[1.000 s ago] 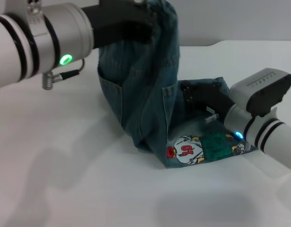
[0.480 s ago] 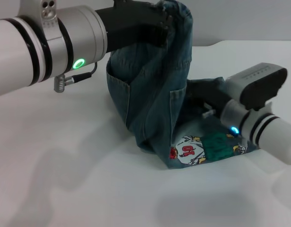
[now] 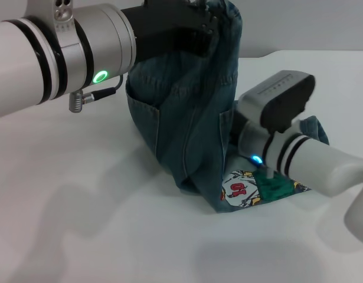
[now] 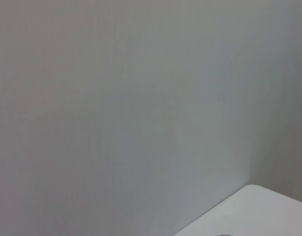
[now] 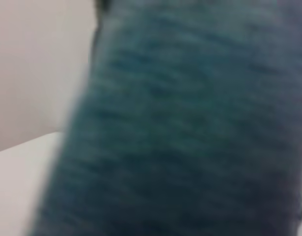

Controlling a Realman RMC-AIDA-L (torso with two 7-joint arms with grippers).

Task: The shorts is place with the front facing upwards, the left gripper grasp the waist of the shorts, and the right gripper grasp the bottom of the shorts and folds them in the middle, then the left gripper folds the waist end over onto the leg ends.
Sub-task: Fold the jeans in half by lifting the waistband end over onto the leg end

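Note:
The blue denim shorts (image 3: pixel 187 118) hang in a tall drape from my left gripper (image 3: pixel 208 23), which is shut on the waist high at the top middle of the head view. Their lower part rests on the white table (image 3: pixel 81 224), with a colourful printed patch (image 3: pixel 246 190) facing up. My right gripper (image 3: pixel 235 127) is pressed in against the right side of the hanging denim, over the leg part lying on the table. Blurred denim (image 5: pixel 180 128) fills the right wrist view. The left wrist view shows none of the shorts.
White table stretches to the left and front of the shorts. A grey wall (image 4: pixel 141 98) stands behind, with a corner of the table (image 4: pixel 261 211) below it in the left wrist view. Part of the leg fabric (image 3: pixel 316 128) sticks out behind my right arm.
My right arm has swung left and closer to the hanging denim, now covering more of the flat leg. The left gripper carried the waist slightly right, then held it high.

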